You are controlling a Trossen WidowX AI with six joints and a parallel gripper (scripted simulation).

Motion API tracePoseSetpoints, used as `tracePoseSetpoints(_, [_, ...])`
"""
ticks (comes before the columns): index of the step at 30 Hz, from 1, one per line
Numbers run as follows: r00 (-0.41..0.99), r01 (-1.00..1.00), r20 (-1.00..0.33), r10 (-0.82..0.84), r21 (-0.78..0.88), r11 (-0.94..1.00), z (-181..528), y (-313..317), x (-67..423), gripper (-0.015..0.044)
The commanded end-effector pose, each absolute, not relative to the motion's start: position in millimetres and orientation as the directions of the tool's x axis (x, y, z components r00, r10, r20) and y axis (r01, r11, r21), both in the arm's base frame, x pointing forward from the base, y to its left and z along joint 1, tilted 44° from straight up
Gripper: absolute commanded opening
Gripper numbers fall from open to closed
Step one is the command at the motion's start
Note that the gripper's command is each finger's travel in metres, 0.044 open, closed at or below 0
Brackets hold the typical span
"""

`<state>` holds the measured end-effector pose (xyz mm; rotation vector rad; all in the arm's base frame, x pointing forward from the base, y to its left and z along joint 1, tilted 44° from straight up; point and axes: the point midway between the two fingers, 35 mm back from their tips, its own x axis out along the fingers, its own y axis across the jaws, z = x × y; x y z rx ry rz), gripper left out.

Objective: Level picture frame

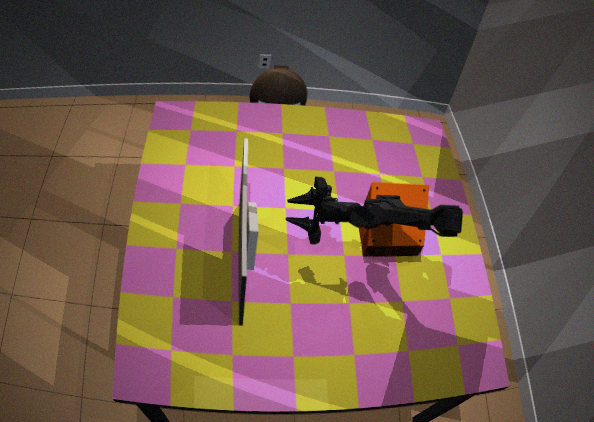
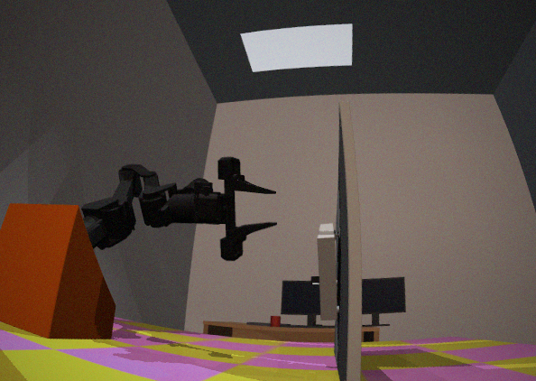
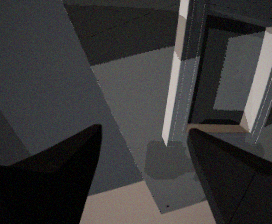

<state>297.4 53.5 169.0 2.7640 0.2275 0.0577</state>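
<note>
Black parallel-jaw gripper (image 2: 254, 208), fingers spread, nothing betw. them, hovers above the pink-and-yellow checkered tabletop (image 1: 320, 326). Pale rectangular picture frame (image 2: 327, 272) hangs on the thin upright grey wall panel (image 2: 348, 231), well apart from the fingertips, ahead of and lower than them. Wrist view: frame (image 3: 220, 72) appears tilted.
</note>
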Motion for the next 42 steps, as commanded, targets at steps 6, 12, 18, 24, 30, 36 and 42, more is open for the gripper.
tracePoseSetpoints(6, [0.986,0.15,0.008,0.164,0.356,-0.922,147.6,78.6,330.6,0.026])
tracePoseSetpoints(12, [0.986,0.15,0.009,0.164,0.355,-0.923,127.8,93.9,343.7,0.026])
tracePoseSetpoints(18, [0.986,0.15,0.009,0.164,0.355,-0.923,127.8,93.9,343.7,0.026])
tracePoseSetpoints(24, [0.986,0.15,0.009,0.164,0.355,-0.923,127.8,93.9,343.7,0.026])
tracePoseSetpoints(30, [0.986,0.15,0.009,0.164,0.355,-0.923,127.8,94.2,345.2,0.026])
tracePoseSetpoints(36, [0.986,0.15,0.01,0.164,0.355,-0.923,128.2,95.8,353.7,0.026])
tracePoseSetpoints(42, [0.986,0.149,0.01,0.164,0.355,-0.923,128.6,97.5,363.3,0.026])
